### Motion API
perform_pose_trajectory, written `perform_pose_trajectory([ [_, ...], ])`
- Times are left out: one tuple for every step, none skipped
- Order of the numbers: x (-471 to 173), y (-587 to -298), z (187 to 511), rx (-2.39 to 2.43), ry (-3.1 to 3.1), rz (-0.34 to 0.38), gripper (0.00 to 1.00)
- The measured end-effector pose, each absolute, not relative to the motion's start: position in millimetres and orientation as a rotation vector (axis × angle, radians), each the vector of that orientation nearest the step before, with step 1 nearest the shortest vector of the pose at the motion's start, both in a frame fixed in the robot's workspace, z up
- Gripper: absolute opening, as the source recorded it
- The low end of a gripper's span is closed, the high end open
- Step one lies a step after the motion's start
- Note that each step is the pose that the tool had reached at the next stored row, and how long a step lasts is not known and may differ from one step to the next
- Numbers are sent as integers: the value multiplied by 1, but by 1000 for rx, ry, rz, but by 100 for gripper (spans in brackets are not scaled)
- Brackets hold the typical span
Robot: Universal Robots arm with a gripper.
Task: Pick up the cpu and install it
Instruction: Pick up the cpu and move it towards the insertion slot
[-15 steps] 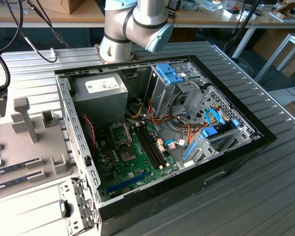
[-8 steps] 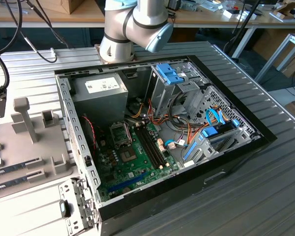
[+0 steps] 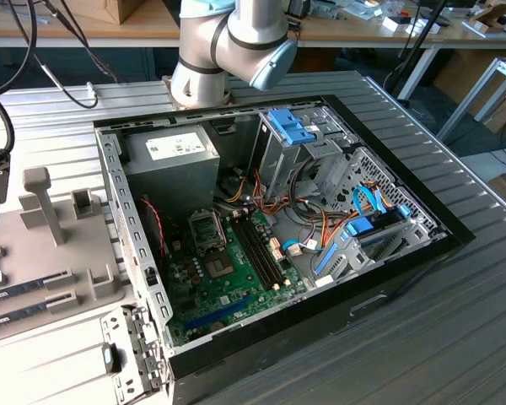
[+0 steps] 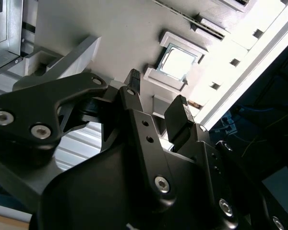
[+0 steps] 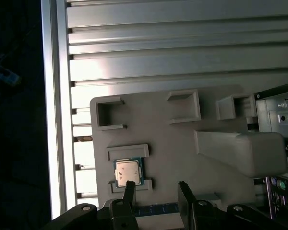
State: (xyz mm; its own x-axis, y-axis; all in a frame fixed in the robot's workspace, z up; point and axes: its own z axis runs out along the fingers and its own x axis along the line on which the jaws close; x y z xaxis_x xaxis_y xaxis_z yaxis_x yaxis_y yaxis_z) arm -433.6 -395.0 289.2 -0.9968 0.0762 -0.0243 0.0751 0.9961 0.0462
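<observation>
Claw (image 5: 157,194) spread, nothing between the fingers. In both wrist views the two black fingertips (image 4: 133,79) stand apart with open air between them.

The cpu (image 5: 128,172) lies flat, silver top up, in its small raised holder on the grey fixture plate (image 5: 163,139). The thin green rim shows in the first wrist view. In the second wrist view the cpu (image 4: 178,62) catches a bright glare and sits between the holder's two low walls.

Claw position: over the fixture plate (image 4: 110,28), close to the cpu. In the first wrist view one fingertip (image 5: 129,190) lines up just beside the edge of the chip, and the other sits off to the side over bare plate. There is no contact.

Fixture plate rests on the ribbed aluminium tabletop (image 5: 182,48). A tall grey post (image 5: 240,151) stands on the plate near the holder.

Exterior view: arm (image 3: 228,42) is mounted behind the open computer case (image 3: 388,278). The motherboard (image 3: 228,278) lies inside, with the square metal socket frame (image 3: 207,226) beside the grey power-supply box (image 3: 173,156). The fixture plate (image 3: 34,245) is on the exterior view's left, outside the case and well apart from the socket.
</observation>
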Motion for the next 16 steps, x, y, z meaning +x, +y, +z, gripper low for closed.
perform_pose_trajectory([
  [-434,-395,289,118,3113,70,48],
  [-434,-395,289,118,3113,70,48],
  [-434,-395,289,118,3113,70,48],
  [-434,-395,288,118,3113,70,48],
  [-434,-395,288,118,3113,70,48],
  [-434,-395,288,118,3113,70,48],
  [-434,-395,288,118,3113,70,48],
  [-434,-395,288,118,3113,70,48],
  [-434,-395,288,118,3112,70,48],
  [-434,-395,288,118,3113,70,48],
  [-434,-395,287,118,3112,70,48],
  [-434,-395,287,118,3113,71,48],
  [-435,-395,287,118,3113,70,48],
  [-435,-395,287,118,3113,70,48],
  [-435,-395,287,118,3112,70,48],
  [-435,-395,286,118,3112,70,48],
])
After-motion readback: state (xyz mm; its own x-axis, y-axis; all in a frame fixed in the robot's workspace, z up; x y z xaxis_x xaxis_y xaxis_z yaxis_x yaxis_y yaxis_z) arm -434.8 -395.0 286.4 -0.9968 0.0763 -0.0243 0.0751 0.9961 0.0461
